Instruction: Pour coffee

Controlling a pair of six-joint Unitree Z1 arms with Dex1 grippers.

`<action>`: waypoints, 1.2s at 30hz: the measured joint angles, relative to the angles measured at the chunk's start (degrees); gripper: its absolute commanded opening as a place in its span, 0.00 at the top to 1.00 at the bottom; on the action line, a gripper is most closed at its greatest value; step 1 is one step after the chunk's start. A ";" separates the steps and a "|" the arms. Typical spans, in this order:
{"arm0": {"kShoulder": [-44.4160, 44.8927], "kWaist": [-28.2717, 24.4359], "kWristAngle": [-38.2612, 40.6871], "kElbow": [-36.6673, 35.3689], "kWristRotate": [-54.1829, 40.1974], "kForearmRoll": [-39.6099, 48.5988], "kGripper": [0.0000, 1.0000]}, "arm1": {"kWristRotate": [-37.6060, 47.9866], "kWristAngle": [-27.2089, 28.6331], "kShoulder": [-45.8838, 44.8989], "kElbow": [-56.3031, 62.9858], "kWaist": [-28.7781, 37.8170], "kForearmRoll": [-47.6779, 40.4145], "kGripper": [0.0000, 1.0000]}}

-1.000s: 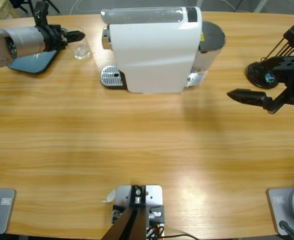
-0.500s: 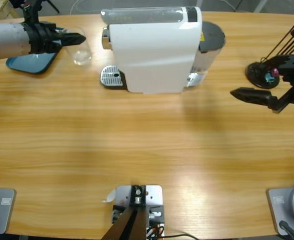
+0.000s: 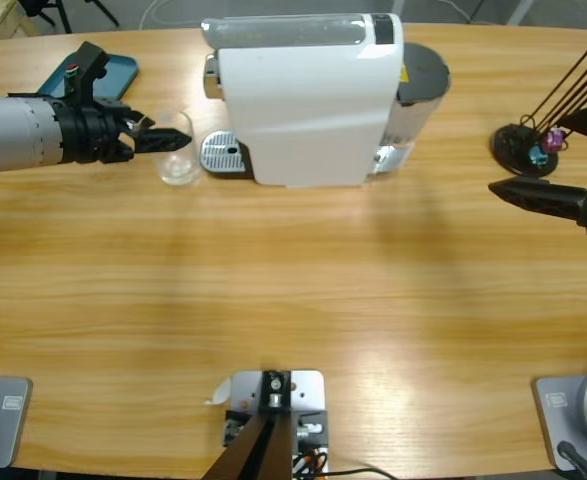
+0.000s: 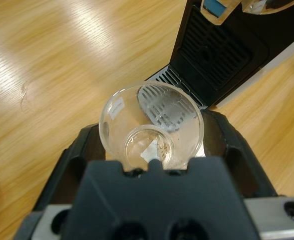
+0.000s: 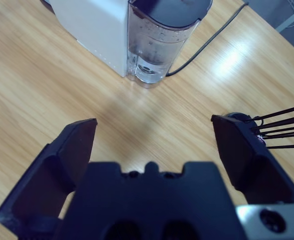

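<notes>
The left claw (image 3: 163, 142) is closed around a small clear glass tumbler (image 3: 177, 158) just beside the white coffee machine's metal drip tray (image 3: 223, 153), a light, slippery, breakable thing best gripped mid-wall, while the right claw (image 3: 543, 200) gapes empty.

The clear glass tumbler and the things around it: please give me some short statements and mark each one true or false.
1. The left gripper holds the clear glass tumbler. True.
2. The tumbler already stands on the perforated metal drip tray of the white coffee machine. False: it is beside the tray, on the side away from the machine.
3. The right gripper holds a cup. False: its jaws are open and empty.
4. The blue flat tray lies near the table's far edge. True.
5. The tumbler is full to the brim. False: it looks nearly empty.
</notes>
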State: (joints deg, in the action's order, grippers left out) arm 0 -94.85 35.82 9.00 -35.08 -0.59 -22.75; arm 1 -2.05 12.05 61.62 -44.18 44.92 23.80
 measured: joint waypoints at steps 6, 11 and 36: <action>0.02 0.56 0.00 -2.02 0.00 0.00 0.52 | -0.03 0.00 0.00 0.85 0.00 -0.17 0.00; 0.00 0.58 0.01 -3.45 0.00 0.18 0.52 | -0.03 0.00 -0.01 1.15 0.00 -0.38 0.00; -7.59 2.54 5.02 -7.92 -0.64 -0.52 0.03 | -0.03 0.00 -0.01 1.21 -0.59 -0.72 0.00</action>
State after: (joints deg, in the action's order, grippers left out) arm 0 -102.44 38.36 14.02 -43.00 -1.23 -23.27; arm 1 -2.08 12.05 61.61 -42.97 44.34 23.08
